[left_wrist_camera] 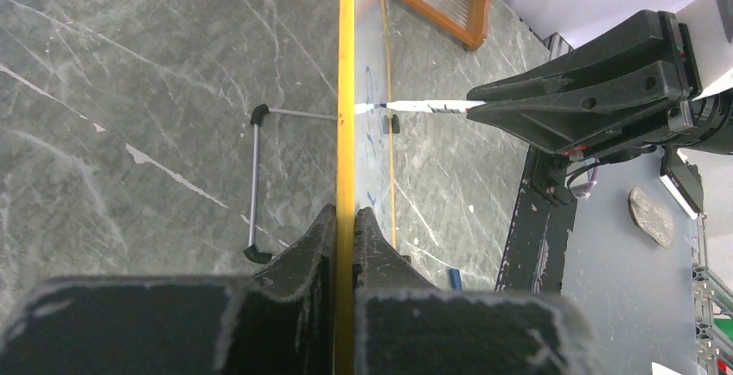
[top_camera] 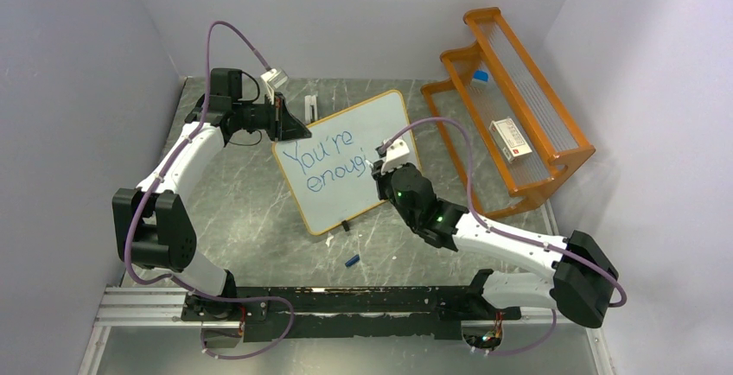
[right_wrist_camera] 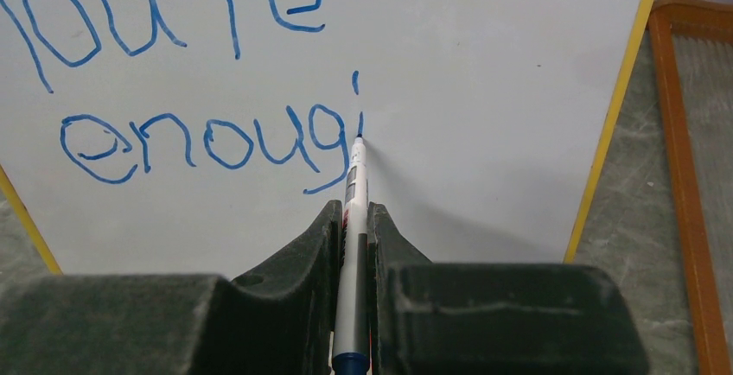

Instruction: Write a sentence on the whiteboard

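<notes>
The whiteboard [top_camera: 385, 124] stands tilted on the grey table, with "You're enoug" written on it in blue ink. My left gripper [top_camera: 290, 129] is shut on its upper left edge. In the left wrist view the yellow frame [left_wrist_camera: 347, 90] runs straight between the left gripper's [left_wrist_camera: 346, 212] fingers. My right gripper [top_camera: 380, 168] is shut on a white marker [right_wrist_camera: 356, 176]. The marker's tip touches the whiteboard [right_wrist_camera: 484, 90] just right of the "g", under a short blue stroke. The right gripper [right_wrist_camera: 352, 206] pinches the marker's barrel. The marker [left_wrist_camera: 423, 107] also shows meeting the board edge-on.
An orange rack [top_camera: 510, 98] stands at the back right, close to the board's right edge. A small blue cap [top_camera: 352, 261] lies on the table in front of the board. The board's wire stand [left_wrist_camera: 255, 185] rests behind it. A black rail [top_camera: 346, 301] runs along the near edge.
</notes>
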